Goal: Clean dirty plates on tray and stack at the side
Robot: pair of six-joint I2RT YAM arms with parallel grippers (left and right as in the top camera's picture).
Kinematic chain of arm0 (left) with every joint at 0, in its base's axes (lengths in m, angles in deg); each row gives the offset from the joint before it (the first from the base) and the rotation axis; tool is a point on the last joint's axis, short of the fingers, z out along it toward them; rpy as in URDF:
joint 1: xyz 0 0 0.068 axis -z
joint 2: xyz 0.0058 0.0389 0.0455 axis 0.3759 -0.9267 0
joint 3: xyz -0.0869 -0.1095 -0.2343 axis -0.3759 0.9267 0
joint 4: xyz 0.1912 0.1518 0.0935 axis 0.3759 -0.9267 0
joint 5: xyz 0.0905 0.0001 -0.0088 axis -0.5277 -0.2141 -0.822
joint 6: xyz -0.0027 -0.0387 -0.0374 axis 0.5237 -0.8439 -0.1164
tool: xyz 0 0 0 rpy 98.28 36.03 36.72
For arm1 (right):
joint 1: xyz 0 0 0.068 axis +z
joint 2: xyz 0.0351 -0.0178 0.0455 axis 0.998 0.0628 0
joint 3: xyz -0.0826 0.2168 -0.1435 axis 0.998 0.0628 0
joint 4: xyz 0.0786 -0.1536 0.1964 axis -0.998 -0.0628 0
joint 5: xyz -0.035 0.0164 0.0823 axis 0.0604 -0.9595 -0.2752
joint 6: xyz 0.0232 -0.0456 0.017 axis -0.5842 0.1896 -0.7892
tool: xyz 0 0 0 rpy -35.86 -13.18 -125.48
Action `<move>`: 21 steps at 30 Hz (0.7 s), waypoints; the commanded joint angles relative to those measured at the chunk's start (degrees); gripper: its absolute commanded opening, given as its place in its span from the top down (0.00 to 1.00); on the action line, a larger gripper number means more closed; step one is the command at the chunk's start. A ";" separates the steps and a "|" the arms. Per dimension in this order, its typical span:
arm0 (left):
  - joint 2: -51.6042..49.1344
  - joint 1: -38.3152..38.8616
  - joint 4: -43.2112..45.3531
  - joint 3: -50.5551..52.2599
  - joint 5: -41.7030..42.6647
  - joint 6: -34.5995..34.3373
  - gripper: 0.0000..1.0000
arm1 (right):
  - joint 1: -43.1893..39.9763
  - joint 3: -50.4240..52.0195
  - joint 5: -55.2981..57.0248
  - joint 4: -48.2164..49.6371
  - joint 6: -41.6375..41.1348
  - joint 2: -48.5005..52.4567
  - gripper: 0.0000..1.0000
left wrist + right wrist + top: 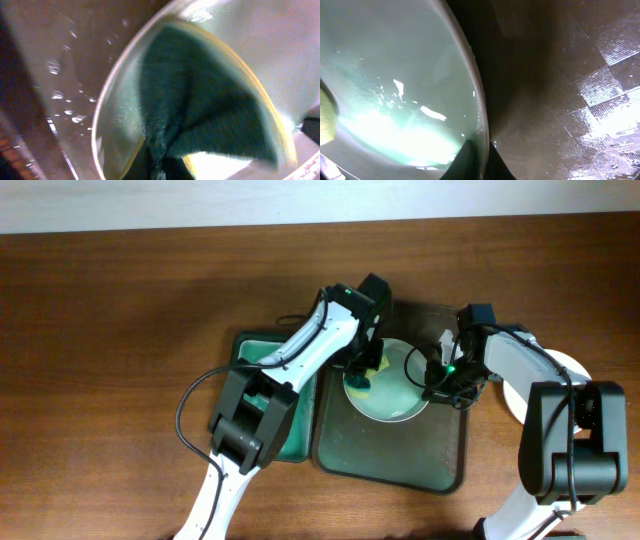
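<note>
Overhead, where does the plate sit right now?

— The pale green plate (395, 392) lies on the dark tray (390, 455), toward its far half, about mid-table.

And what is on it?

— The sponge (358, 383), pressed on the left part of the plate's face. The left gripper (367, 365) has it pinched; the left wrist view shows the green scouring side bunched into a fold at the bottom of the frame, flat against the wet dish.

What about the other arm?

— The right gripper (437, 380) is clamped on the plate's right rim. In the right wrist view a dark finger sits on either side of the edge, with water streaks across the glaze.

So which step is this?

— Scrubbing, I'd say: one arm steadies, the other wipes. Whether any dirt is left I cannot tell; glare hides much of the surface.

What does the next move call for?

— Carrying the sponge left to the green tray while the rim hold resists sliding on the wet tray. Then the plate goes right, toward the white plate (565, 365) on the table (120, 330).

Anything else nearby?

— A green tray (255, 350) just left of the dark one, partly under the left arm.
</note>
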 commanded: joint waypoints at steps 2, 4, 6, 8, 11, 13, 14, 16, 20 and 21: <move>11.06 -1.97 -1.79 -2.78 -4.46 -0.13 1.00 | -0.39 0.59 3.72 -0.44 0.94 1.16 0.92; 16.35 -2.75 -4.09 -2.78 -9.22 -0.04 1.00 | -0.39 0.59 3.69 -0.50 0.94 1.16 0.92; 20.00 -2.97 -6.60 -2.78 -12.39 1.40 1.00 | -0.39 0.59 3.69 -0.52 0.94 1.16 0.92; 24.59 -2.97 -12.63 -2.75 -19.80 1.36 1.00 | -0.39 0.59 3.72 -0.90 0.94 1.16 0.92; 27.45 -3.34 -19.98 -2.73 -27.58 1.27 1.00 | -0.39 0.59 3.69 -1.09 0.94 1.16 0.92; 27.67 -3.98 -23.39 -1.64 -31.74 -0.85 1.00 | -0.39 0.59 3.72 -1.07 0.94 1.16 0.92; 27.67 -4.59 -22.49 0.92 -30.86 -1.29 1.00 | -0.39 0.59 3.69 -1.07 0.94 1.16 0.92; 27.67 -5.95 -17.33 9.01 -27.50 -1.25 1.00 | -0.39 0.59 3.72 -1.07 0.94 1.16 0.92; 27.67 -9.11 -0.79 28.57 -21.49 -1.22 1.00 | -0.39 0.59 3.74 -1.07 0.98 1.16 0.92; 27.67 -10.10 3.80 33.14 -18.53 -1.22 1.00 | -0.39 0.59 3.74 -0.96 0.96 1.16 0.92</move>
